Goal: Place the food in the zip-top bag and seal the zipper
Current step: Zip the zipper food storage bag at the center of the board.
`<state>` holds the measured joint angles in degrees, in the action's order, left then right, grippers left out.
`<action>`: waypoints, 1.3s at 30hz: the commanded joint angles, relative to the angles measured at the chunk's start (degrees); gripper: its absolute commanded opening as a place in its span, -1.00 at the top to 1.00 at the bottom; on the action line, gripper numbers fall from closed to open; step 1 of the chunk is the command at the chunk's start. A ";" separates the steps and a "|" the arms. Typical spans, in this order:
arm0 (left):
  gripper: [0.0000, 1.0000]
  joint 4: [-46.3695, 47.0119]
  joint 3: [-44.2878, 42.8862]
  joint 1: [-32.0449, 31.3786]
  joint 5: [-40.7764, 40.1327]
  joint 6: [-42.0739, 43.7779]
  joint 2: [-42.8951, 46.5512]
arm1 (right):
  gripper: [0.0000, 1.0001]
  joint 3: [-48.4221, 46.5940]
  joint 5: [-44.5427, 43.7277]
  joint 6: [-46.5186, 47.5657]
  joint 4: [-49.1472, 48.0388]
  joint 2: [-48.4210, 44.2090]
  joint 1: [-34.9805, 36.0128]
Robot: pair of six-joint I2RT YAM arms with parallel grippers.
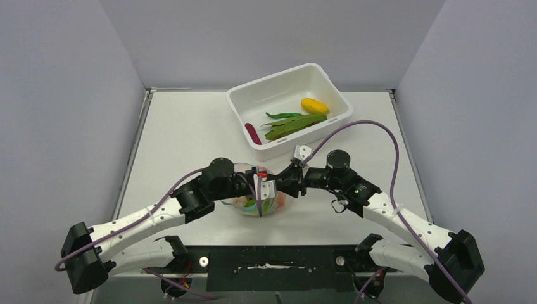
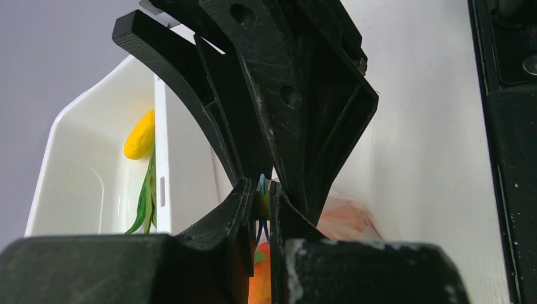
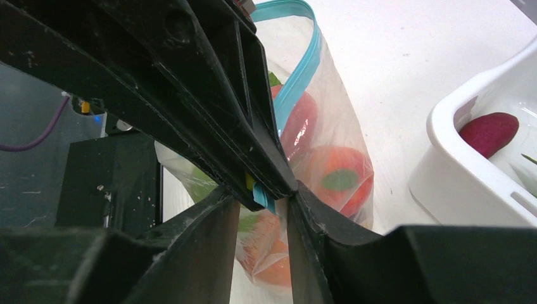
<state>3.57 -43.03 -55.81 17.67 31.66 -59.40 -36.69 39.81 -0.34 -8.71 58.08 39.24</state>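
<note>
From above, the bag (image 1: 259,201) sits on the table (image 1: 183,139) in the lower middle of the frame. It is wedged between the two arms, which meet over its top. The left gripper (image 1: 255,185) comes in from the left and the right gripper (image 1: 283,183) from the right, so close that their tips cannot be told apart in this view. Whether either one is closed cannot be read here.

The left wrist view settles it for that arm. Its two fingers (image 2: 237,212) rise from the bottom edge and are pressed together on the blue strip (image 2: 261,187), with only a sliver of blue showing between them. The other arm's black fingers fill the upper middle of that frame, pointing down at the same spot.

The right wrist view shows more of the bag. The blue strip curves up to the top centre, and round orange-red toy food (image 3: 335,180) shows through the clear plastic at mid-frame. This arm's fingers (image 3: 209,234) stand a little apart, and the strip passes through the gap without being squeezed.

Only the overhead view shows the whole white tub (image 1: 278,92) at upper centre, just behind the bag. It holds a yellow piece (image 1: 314,105), green leaves (image 1: 294,123) and a dark red piece (image 1: 252,133).
</note>
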 commanded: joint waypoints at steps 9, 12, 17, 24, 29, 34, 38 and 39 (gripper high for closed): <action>1.00 -8.11 -5.22 2.35 5.15 -2.04 3.20 | 1.00 -1.29 -3.65 8.75 -1.24 -2.95 1.09; 1.00 -10.73 -6.88 4.11 8.86 -2.13 2.18 | 1.00 -1.15 -4.66 8.66 -1.63 -3.79 1.01; 1.00 -14.48 -7.90 6.04 12.50 -1.55 1.13 | 1.00 0.21 -5.89 7.53 -3.82 -6.40 0.92; 1.00 -15.15 -7.13 8.72 15.07 -1.51 2.19 | 1.00 1.98 -7.05 6.99 -4.66 -8.76 0.72; 1.00 -15.81 -6.68 9.39 15.81 -1.42 2.15 | 1.00 2.45 -7.78 6.29 -5.16 -9.17 0.53; 1.00 -16.82 -6.34 9.99 15.09 -1.00 2.83 | 1.00 2.67 -8.12 5.09 -5.54 -10.49 -0.52; 1.00 -17.24 -6.11 10.73 14.54 -0.94 3.72 | 1.00 3.16 -7.62 3.61 -6.30 -11.19 -1.93; 1.00 -17.42 -6.17 10.87 14.50 -0.93 3.90 | 1.00 3.26 -7.49 3.15 -6.58 -11.38 -2.25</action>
<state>-7.57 -48.90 -47.44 33.74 30.48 -58.02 -33.58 35.09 4.25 -10.37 49.78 39.92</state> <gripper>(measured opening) 0.063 0.028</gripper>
